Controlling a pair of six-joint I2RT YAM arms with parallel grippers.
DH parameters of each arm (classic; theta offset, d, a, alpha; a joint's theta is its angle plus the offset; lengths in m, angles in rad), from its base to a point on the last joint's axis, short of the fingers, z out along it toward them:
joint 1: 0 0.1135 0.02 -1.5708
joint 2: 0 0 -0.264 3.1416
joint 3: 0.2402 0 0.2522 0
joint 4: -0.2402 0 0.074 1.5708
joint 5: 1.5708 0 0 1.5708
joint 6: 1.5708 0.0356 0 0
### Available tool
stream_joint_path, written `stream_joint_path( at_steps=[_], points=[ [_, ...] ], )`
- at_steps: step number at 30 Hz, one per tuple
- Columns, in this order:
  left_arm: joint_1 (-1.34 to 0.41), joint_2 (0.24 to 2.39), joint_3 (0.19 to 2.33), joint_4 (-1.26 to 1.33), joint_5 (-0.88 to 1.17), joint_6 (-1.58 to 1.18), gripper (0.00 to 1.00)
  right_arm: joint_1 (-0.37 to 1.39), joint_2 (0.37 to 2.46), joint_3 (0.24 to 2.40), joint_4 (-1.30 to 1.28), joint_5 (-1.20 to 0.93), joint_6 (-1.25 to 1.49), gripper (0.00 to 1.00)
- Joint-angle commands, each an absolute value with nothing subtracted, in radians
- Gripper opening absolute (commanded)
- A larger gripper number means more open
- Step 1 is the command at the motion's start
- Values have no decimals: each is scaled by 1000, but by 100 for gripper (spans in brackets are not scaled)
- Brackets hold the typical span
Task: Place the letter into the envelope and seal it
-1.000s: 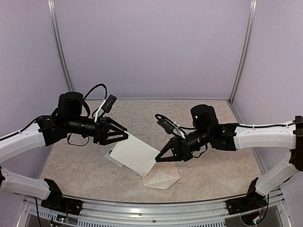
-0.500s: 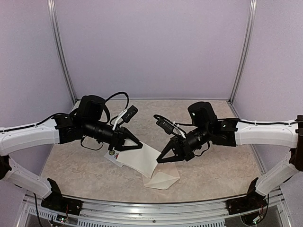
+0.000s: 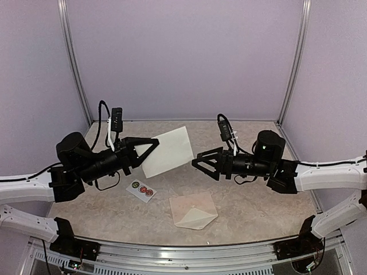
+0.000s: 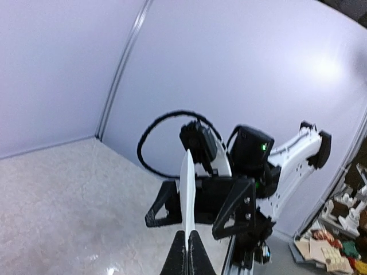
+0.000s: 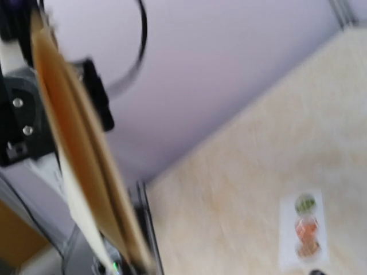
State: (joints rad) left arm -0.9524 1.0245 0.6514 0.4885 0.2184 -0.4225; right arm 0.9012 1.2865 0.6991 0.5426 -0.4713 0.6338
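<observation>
Paper letter [image 3: 169, 150] held aloft, seemingly for handover

Top view: left gripper [image 3: 150, 150] clamped it mid-air, probably offering it to the right gripper [image 3: 196, 160], spread wide at three o'clock; envelope [image 3: 194, 211] lay at five o'clock on marbled table [image 3: 258, 200], lilac walls [image 3: 189, 57] behind. Left wrist: letter edge-on, pinched. Right wrist: blurred, stickers [image 5: 304, 226] at four o'clock.

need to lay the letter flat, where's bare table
Widest bare patch: the back of the table, along the rear wall. Also free: near right, between the envelope and the right arm. The near middle is crowded, sticker strip and envelope lying close. The letter is up in the left hand, facing the open right hand.
</observation>
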Motion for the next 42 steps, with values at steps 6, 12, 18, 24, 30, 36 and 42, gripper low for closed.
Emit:
stream_joint_path(
  at_steps=[6, 12, 18, 24, 30, 36, 42],
  points=[
    [-1014, 1049, 561, 1042, -129, -520, 0, 990, 1541, 819, 1132, -442, 864, 90],
    [-1036, 1074, 556, 1078, -127, -525, 0, 999, 1673, 936, 1291, -528, 945, 80],
    [-1039, 1090, 552, 1077, -120, -523, 0, 1004, 1718, 1003, 1317, -554, 966, 53],
    [-1039, 1113, 567, 971, -93, -508, 2, 1004, 1675, 977, 1263, -498, 907, 0],
    [-1008, 1117, 600, 660, -91, -451, 70, 957, 1487, 880, 851, -298, 746, 0],
    [-956, 1305, 667, 569, 19, -461, 85, 864, 1307, 798, 375, -94, 656, 0],
    [-933, 1668, 858, 571, 279, -485, 86, 786, 1164, 689, 232, -58, 664, 0]
  ],
)
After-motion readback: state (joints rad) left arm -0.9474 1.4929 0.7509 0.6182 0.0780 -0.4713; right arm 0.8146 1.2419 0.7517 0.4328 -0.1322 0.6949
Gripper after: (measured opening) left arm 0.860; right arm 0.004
